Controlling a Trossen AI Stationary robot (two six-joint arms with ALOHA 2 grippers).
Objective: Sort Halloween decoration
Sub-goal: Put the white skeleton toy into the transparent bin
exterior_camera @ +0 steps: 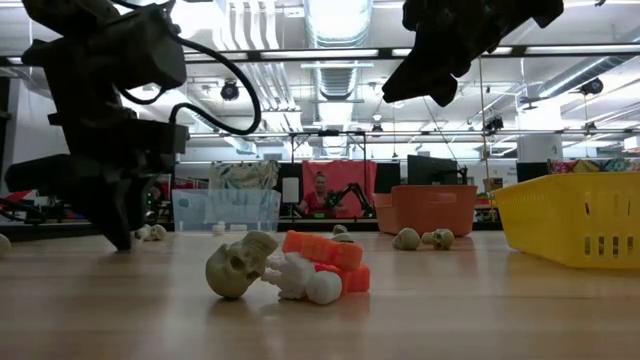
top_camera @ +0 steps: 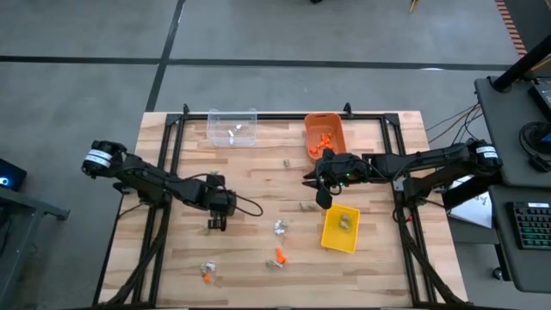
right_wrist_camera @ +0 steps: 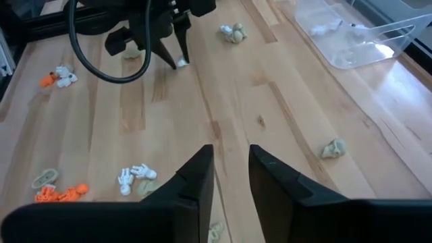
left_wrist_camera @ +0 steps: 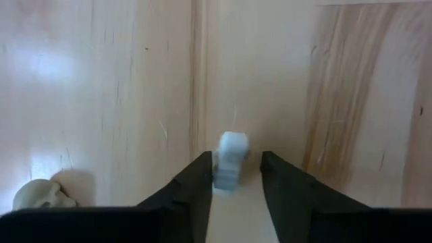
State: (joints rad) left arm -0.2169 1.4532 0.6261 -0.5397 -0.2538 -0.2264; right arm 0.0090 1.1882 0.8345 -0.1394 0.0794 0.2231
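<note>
Small Halloween trinkets lie scattered on the wooden table: a tan skull (exterior_camera: 240,268), an orange piece (exterior_camera: 325,250) and a white one (exterior_camera: 305,282) in a heap near the front, with others about (top_camera: 280,226) (top_camera: 207,271). My left gripper (top_camera: 215,224) points down at the table's left middle, open, with a white trinket (left_wrist_camera: 231,162) lying on the wood between its fingertips. My right gripper (top_camera: 322,196) hangs high over the table's middle right, its fingers (right_wrist_camera: 231,182) a little apart with nothing between them. My left gripper comes from above, its fingers standing on either side of the white trinket, which lies on the table. One finger (left_wrist_camera: 201,179) stands right at the trinket's side, and a gap shows before the other. Whether that finger touches it, I cannot tell.
Three bins stand on the table: a clear one (top_camera: 232,127) at the far left of middle, an orange one (top_camera: 325,135) at the far right, and a yellow one (top_camera: 341,228) near the right. Loose tan pieces (top_camera: 287,161) (top_camera: 303,207) lie in the middle.
</note>
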